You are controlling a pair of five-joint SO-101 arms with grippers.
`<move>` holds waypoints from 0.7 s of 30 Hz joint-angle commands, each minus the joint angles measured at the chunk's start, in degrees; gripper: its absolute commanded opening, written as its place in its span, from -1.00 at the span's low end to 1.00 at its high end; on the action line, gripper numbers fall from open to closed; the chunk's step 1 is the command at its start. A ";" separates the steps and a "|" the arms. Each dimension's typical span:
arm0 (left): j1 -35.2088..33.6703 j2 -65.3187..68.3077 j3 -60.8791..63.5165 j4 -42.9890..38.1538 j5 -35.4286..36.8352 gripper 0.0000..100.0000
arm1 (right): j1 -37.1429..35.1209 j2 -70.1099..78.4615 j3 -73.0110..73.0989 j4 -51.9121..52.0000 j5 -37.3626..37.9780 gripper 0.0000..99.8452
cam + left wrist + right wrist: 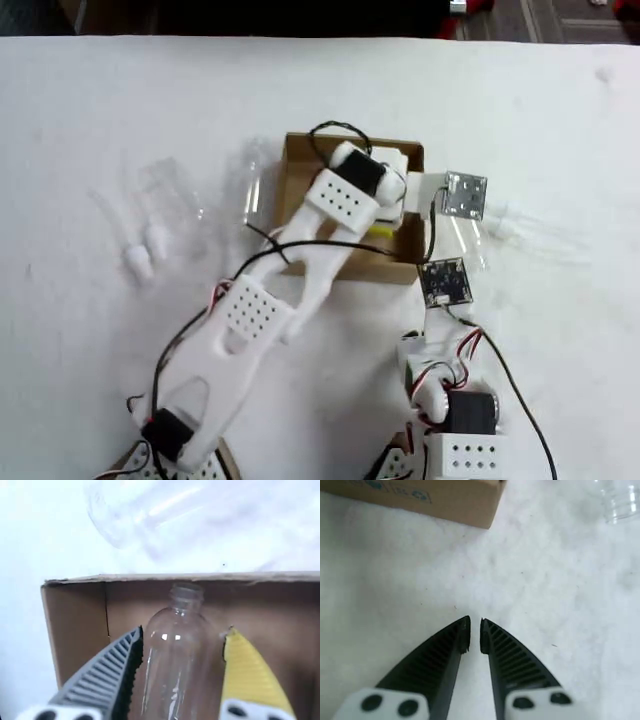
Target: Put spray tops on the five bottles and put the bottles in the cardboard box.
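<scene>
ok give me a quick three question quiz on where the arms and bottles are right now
1. True or false: the clear bottle held in the left pincer already wears a spray top.
2. Pick one. The right pincer is: A) empty, above the table beside the cardboard box; B) down inside the box; C) gripping a bottle.
3. Fill in: the left pincer holds its bottle inside the ____.
Key: 1 false; 2 A; 3 cardboard box.
</scene>
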 commanded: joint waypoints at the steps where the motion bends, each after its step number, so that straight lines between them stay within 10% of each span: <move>1: -0.66 -2.42 -0.53 0.35 0.26 -0.52 | 0.31 -0.22 0.44 0.22 0.18 -0.95; 21: 1.98 -1.80 11.43 -10.99 -3.60 -0.62 | 0.31 -0.22 0.44 0.22 0.18 -0.95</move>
